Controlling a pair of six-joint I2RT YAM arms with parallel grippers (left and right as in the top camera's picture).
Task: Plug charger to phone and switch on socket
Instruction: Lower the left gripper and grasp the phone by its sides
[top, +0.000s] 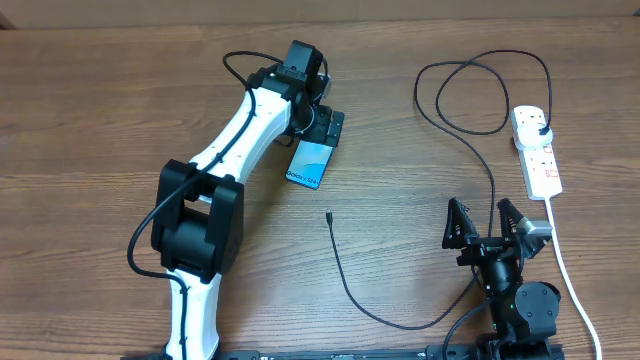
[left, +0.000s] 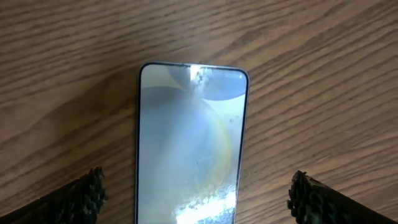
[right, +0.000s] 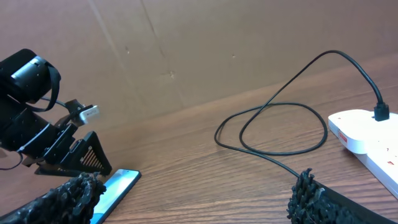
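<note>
The phone (top: 308, 163) lies flat on the table, teal screen up; in the left wrist view its screen (left: 189, 143) fills the middle between my fingers. My left gripper (top: 322, 125) is open, its fingers on either side of the phone's far end without touching it. The black charger cable (top: 440, 95) loops from its adapter in the white socket (top: 536, 150) across the table to its loose plug tip (top: 329, 216), below the phone. My right gripper (top: 490, 226) is open and empty near the front edge. The right wrist view shows the cable (right: 273, 134), socket (right: 364, 134) and phone (right: 115, 186).
The socket's thick white cord (top: 570, 275) runs down the right side past my right arm. A cardboard wall (right: 217, 43) stands behind the table.
</note>
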